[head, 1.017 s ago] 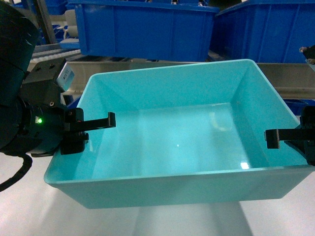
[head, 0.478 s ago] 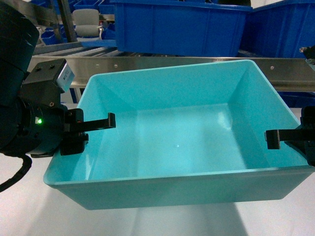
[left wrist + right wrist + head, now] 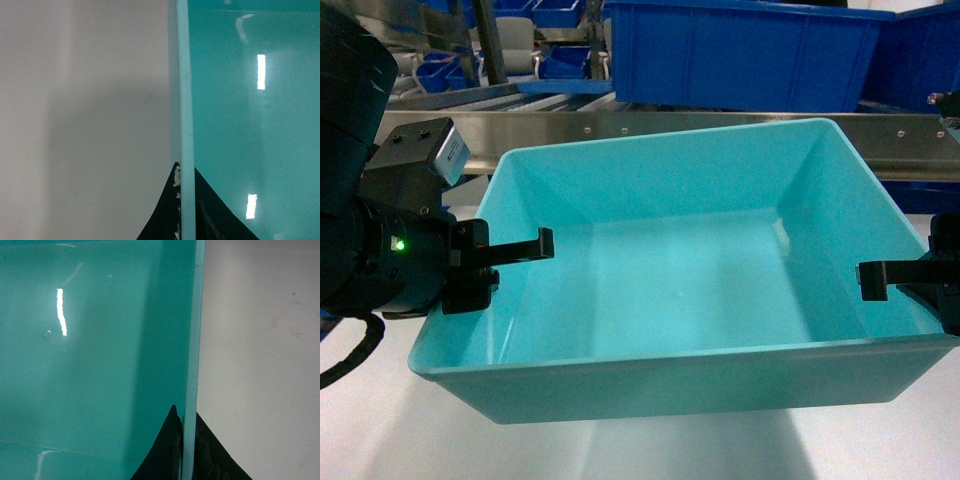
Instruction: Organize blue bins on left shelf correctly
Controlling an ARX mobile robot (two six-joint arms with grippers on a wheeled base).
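The blue bin (image 3: 690,290) is a light turquoise tub with nothing in it, held level above the white table between both arms. My left gripper (image 3: 500,252) is shut on its left wall, and the thin rim (image 3: 186,125) runs up between the two black fingers (image 3: 212,210). On the opposite side my right gripper (image 3: 916,284) is shut on the right wall, its fingers (image 3: 165,445) on either side of the rim (image 3: 192,340). The left shelf shows just behind the bin as a shiny steel rail (image 3: 650,125), with roller tracks (image 3: 510,97) further back.
Dark royal-blue crates (image 3: 740,55) sit on the shelf right behind the bin's far wall, and a second one (image 3: 920,55) is at the right. Smaller blue boxes (image 3: 430,70) stand far back left. White tabletop (image 3: 380,430) lies under and beside the bin.
The shelf rail and dark blue crates have slid to the right in the head view. The bin and both grippers keep the same place and the same hold.
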